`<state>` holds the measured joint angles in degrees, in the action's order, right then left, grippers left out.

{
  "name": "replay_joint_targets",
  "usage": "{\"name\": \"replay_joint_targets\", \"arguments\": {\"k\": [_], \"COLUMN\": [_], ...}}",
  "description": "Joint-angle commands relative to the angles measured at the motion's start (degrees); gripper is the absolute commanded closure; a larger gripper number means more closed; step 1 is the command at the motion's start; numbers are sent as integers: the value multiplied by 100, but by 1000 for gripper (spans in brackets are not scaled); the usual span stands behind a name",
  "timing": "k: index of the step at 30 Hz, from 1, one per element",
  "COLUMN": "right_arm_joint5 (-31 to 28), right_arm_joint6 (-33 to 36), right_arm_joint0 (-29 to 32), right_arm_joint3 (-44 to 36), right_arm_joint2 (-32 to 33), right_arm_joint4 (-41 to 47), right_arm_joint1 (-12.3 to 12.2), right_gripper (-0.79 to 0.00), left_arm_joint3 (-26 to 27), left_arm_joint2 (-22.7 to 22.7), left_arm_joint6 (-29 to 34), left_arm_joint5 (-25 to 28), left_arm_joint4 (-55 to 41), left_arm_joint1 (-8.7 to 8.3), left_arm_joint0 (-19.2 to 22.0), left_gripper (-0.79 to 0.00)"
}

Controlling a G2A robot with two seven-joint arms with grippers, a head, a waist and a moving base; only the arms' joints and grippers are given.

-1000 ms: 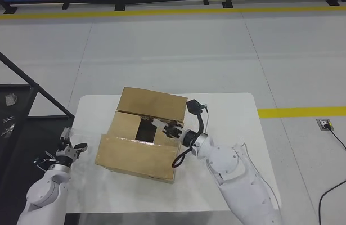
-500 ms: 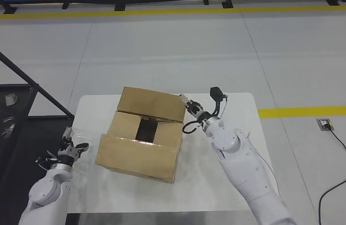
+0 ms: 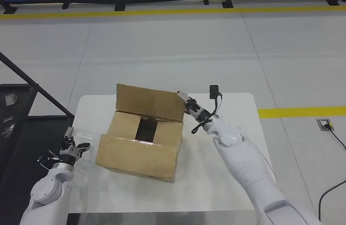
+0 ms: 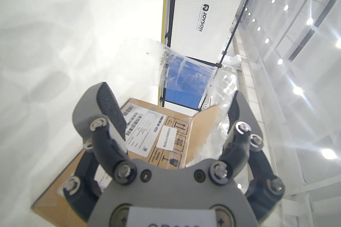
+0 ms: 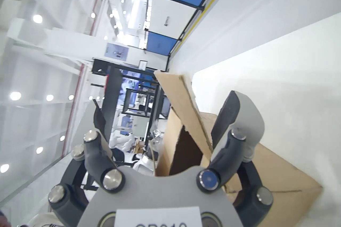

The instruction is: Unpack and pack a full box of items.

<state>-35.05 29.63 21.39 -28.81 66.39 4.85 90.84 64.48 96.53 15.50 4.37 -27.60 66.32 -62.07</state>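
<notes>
A brown cardboard box [image 3: 140, 147] stands mid-table, its far flap [image 3: 150, 102] tilted up and a dark gap [image 3: 145, 129] showing between the top flaps. My right gripper [image 3: 187, 103] is at that flap's right corner. In the right wrist view the flap's edge [image 5: 183, 108] runs between the open right gripper [image 5: 165, 108] fingers, close to one pad [image 5: 226, 113]. My left gripper [image 3: 71, 149] is open near the table's left edge, apart from the box. A crumpled clear film [image 4: 191, 73] clings to one finger [image 4: 235, 111], with the labelled box side [image 4: 159, 132] beyond.
The white table [image 3: 229, 163] has bare room to the right of the box and along its front. A black frame rack [image 3: 15, 112] stands off the table's left side. Yellow floor lines [image 3: 296, 111] run past the right edge.
My right gripper has drawn back from over the box's middle to the far flap's right corner. The far flap has risen a little. The left arm has hardly moved.
</notes>
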Motion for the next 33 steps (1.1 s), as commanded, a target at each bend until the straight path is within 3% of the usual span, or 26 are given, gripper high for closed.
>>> {"name": "replay_joint_targets", "arguments": {"k": [1, 8, 14, 20, 25, 33], "right_arm_joint5": [-318, -691, -24, 929, 1658, 2000], "right_arm_joint6": [358, 1952, 3423, 3669, 3315, 2890], "right_arm_joint0": [19, 317, 594, 796, 896, 919], "right_arm_joint3": [-28, -555, -1163, -1680, -2068, -2562], "right_arm_joint2": [81, 315, 449, 386, 189, -360], "right_arm_joint4": [235, 1106, 1452, 1126, 1031, 1831], "right_arm_joint1": [-26, -151, -334, -446, -424, -189], "right_gripper": [-785, -785, -785, -785, -785, -785], "left_arm_joint3": [3, 10, 52, 105, 157, 224], "left_arm_joint2": [5, 8, 13, 38, 49, 90], "left_arm_joint6": [10, 73, 164, 258, 326, 392], "left_arm_joint5": [10, 32, 78, 97, 117, 114], "left_arm_joint4": [-7, -16, 21, 37, 55, 76], "left_arm_joint1": [0, 1, -3, -11, -16, -28], "left_arm_joint0": [-3, -33, -97, -175, -232, -298], "left_gripper": [-785, -785, -785, -785, -785, -785]}}
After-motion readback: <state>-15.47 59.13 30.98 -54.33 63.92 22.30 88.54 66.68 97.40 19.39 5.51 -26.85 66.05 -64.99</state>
